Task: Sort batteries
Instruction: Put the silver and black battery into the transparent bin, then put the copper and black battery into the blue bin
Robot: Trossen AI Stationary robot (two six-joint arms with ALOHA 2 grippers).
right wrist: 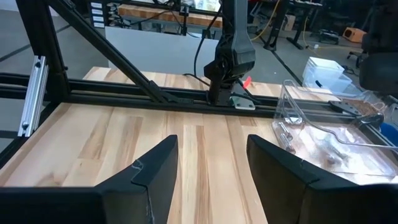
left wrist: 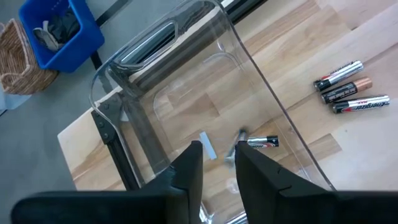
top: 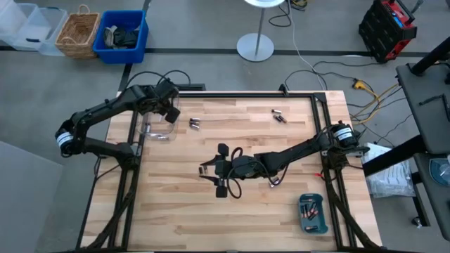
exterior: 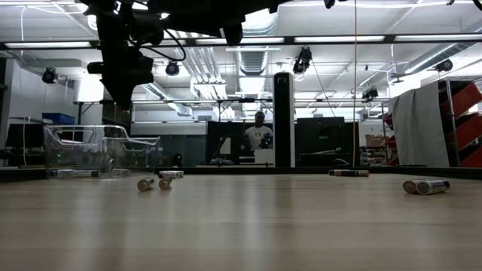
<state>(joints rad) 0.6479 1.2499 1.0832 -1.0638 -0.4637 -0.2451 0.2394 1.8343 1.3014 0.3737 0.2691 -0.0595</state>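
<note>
Left gripper [left wrist: 217, 163] poised over the clear plastic box [top: 158, 121] for a drop-off.

Its fingers are held slightly apart and empty above the box, where several batteries are already kept; loose batteries [top: 195, 124] lie just beside it. The right gripper [right wrist: 208, 163] is stretched low, away from the box, fingers spread wide.

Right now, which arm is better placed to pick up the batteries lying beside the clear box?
Probably the left. The left gripper hangs over the clear box, and three batteries lie just beside it. The right gripper, open, waits at mid-table, farther from them.
</note>
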